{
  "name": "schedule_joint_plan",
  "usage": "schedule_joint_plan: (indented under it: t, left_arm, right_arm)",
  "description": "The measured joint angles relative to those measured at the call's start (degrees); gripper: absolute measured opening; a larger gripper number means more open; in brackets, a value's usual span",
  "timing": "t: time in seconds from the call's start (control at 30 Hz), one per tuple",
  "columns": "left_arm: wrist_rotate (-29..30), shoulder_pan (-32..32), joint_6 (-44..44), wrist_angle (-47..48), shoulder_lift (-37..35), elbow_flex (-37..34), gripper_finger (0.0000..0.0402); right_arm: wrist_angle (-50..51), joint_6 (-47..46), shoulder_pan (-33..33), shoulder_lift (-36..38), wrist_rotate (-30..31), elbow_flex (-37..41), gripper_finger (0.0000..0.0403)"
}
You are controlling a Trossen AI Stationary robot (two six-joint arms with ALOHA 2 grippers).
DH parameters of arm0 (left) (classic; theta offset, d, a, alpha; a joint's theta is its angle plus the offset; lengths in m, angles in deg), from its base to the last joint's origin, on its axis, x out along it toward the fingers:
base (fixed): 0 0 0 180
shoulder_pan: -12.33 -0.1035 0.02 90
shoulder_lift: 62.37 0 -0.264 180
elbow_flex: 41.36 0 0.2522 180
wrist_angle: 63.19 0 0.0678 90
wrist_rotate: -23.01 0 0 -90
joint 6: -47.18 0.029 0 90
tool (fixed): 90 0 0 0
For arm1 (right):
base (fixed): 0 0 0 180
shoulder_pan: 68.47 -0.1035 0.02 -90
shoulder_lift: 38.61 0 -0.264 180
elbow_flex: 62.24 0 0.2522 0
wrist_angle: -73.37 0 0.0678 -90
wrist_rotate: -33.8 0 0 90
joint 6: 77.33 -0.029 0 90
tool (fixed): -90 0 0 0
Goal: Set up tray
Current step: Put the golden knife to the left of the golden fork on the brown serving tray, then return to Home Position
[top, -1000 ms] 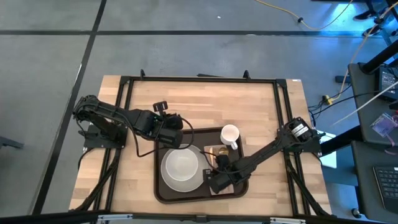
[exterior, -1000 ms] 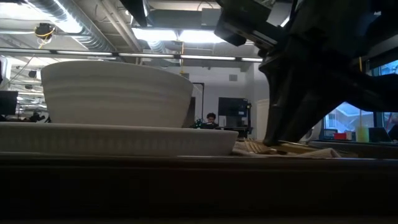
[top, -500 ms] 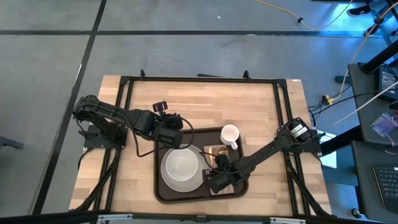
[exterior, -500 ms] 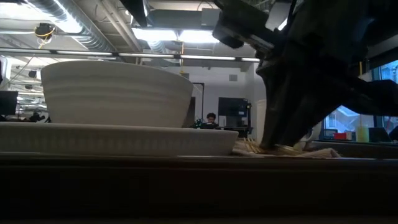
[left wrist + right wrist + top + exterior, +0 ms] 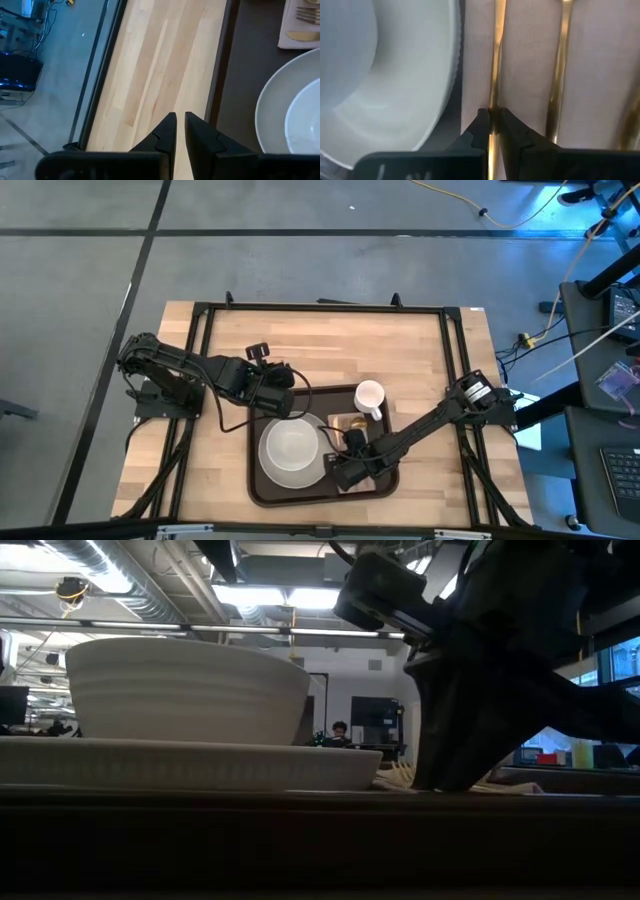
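- Since a second ago, the right gripper (image 5: pixel 340 474) has slid slightly toward the plate (image 5: pixel 293 452), staying low over the napkin (image 5: pixel 530 60).
- Its fingers pinch a gold utensil handle (image 5: pixel 496 65), whose length runs straight ahead, parallel to the plate's edge.
- That grip shows only in the right wrist view.
- Beneath the plate lies the tray (image 5: pixel 262 492).
- Beyond the tray's far corner, the left gripper (image 5: pixel 178 131) waits nearly closed, empty.

Left dark two-finger gripper (image 5: pixel 180 131): fingers nearly together, arm extended inward. Right dark two-finger gripper (image 5: pixel 491 125): lowered, fingers pinched narrowly.
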Motion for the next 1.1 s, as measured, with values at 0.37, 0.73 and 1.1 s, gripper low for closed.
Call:
schedule_joint_plan:
  t: [0.37,0.73,1.1]
  left_arm:
    - [-0.04,-0.02,0.11,0.00,0.00,0.00,0.0033]
    - [-0.05,0.01,0.11,0.00,0.00,0.00,0.0033]
    - [-0.05,0.00,0.13,0.01,0.00,0.00,0.0033]
  right_arm:
    - [-1.19,-0.15,-0.01,-0.30,0.42,-0.04,0.0035]
    - [-1.36,-0.28,0.00,-0.23,0.39,0.00,0.0115]
    - [0.57,-0.26,0.00,-0.20,0.03,-0.96,0.0117]
